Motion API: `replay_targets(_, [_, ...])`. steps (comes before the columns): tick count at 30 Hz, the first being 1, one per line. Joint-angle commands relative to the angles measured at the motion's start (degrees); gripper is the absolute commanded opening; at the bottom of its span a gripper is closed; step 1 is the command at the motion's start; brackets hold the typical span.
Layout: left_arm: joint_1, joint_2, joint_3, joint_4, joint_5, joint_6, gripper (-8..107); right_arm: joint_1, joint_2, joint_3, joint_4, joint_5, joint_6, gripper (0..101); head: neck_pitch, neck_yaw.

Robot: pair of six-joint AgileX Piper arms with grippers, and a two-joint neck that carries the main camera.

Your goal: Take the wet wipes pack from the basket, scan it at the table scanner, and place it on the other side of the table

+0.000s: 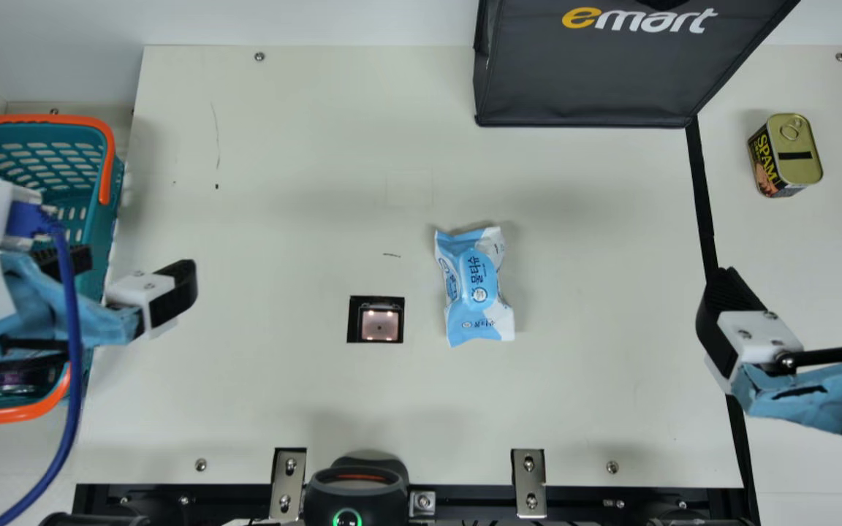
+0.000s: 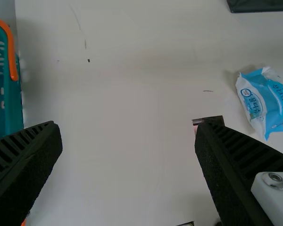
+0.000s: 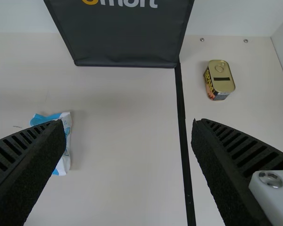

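Observation:
The blue and white wet wipes pack (image 1: pixel 473 285) lies on the table just right of the scanner window (image 1: pixel 379 324). My left gripper (image 1: pixel 132 274) is over the right edge of the teal basket (image 1: pixel 103 241), open and holding nothing. At the right, over the black line, my right gripper (image 1: pixel 794 288) stands open and empty. In the left wrist view the pack (image 2: pixel 266 102) lies beyond one finger of the left gripper (image 2: pixel 128 132). In the right wrist view, a finger of the right gripper (image 3: pixel 128 129) partly covers the pack (image 3: pixel 65 157).
A dark bag (image 1: pixel 589 73) stands at the table's back. A can (image 1: pixel 794 153) sits at the far right, beyond the black line (image 1: pixel 702 197). A handheld scanner (image 1: pixel 357 493) is at the front edge. The basket's near end holds a dark item.

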Motion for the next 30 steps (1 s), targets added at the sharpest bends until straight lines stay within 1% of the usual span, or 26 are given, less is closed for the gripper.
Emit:
replay_targets(1, [0.0, 0.0, 0.0, 0.0, 0.0, 0.0, 90, 0.0, 0.0, 0.0, 0.0, 0.0, 0.0, 95, -1.57, 0.09])
replay_targets(4, [0.0, -0.26, -0.79, 0.01, 1.56, -0.02, 90, 0.0, 0.0, 0.0, 0.0, 0.0, 0.0, 95, -1.57, 0.09])
replay_targets(9, [0.0, -0.26, -0.79, 0.01, 1.56, -0.02, 90, 0.25, 0.15, 0.05, -0.14, -0.03, 0.09, 95, -1.57, 0.09])
replay_targets(16, [0.0, -0.26, -0.79, 0.01, 1.56, -0.02, 90, 4.08, 2.64, 1.84, 1.0, 0.18, -0.64, 95, -1.57, 0.09])
replay_targets(22, [0.0, -0.26, -0.79, 0.01, 1.56, -0.02, 90, 6.25, 5.11, 4.52, 5.99, 0.3, -5.66, 95, -1.57, 0.09])
replay_targets(26, [0.0, -0.26, -0.79, 0.01, 1.56, -0.02, 90, 6.13, 7.19, 6.74, 11.06, 0.3, -10.22, 95, -1.57, 0.09])
replay_targets(30, [0.0, -0.26, -0.79, 0.01, 1.56, -0.02, 90, 5.3, 9.94, 8.69, 13.96, 0.3, -14.07, 95, -1.57, 0.09])
